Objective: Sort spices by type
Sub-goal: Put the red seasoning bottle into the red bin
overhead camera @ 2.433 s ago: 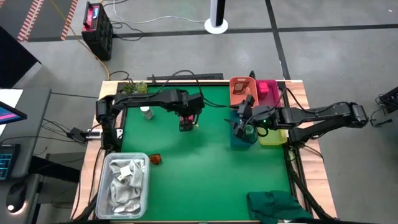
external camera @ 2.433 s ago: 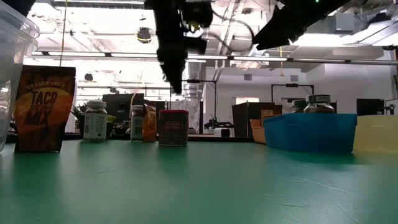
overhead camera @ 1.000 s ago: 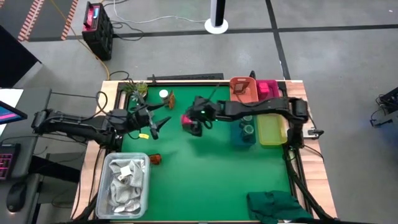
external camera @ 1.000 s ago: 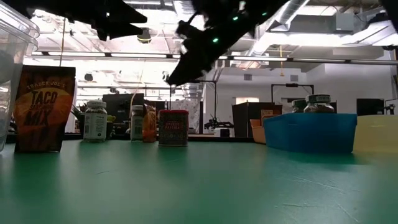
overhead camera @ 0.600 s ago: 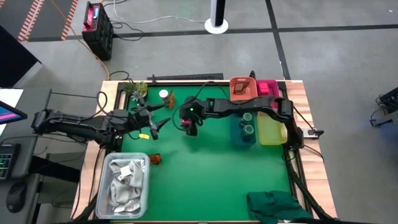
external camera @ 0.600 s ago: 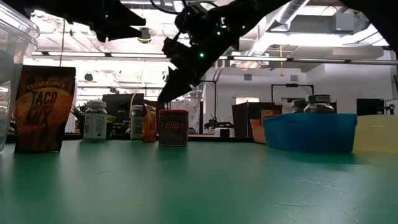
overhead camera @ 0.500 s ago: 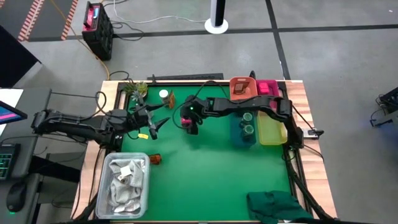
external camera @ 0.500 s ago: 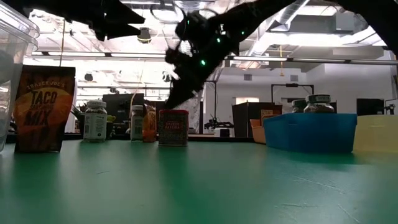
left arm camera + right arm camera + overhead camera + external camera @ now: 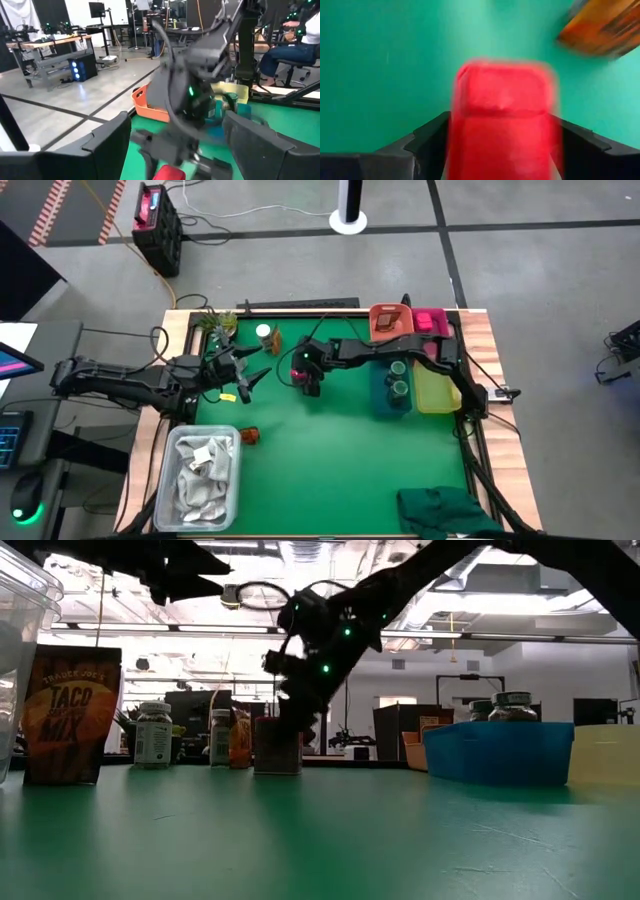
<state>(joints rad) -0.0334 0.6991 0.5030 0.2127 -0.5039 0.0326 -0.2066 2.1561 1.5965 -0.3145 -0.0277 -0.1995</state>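
Sorting looks partly done: 2 jars (image 9: 398, 378) already sit in the blue bin (image 9: 380, 402) at right of centre. The right gripper (image 9: 308, 379), jaws wide and holding nothing yet, straddles the red tin (image 9: 503, 117) at upper centre. Jars and a taco mix packet (image 9: 70, 715) remain unsorted at left.

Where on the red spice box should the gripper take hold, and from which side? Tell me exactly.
Grip the red box across its two flat side faces, coming straight down from above. It stands upright on the green mat, taller than wide, with open mat around it. The right gripper is already above it, fingers open on either side, so closing there looks the safest hold.
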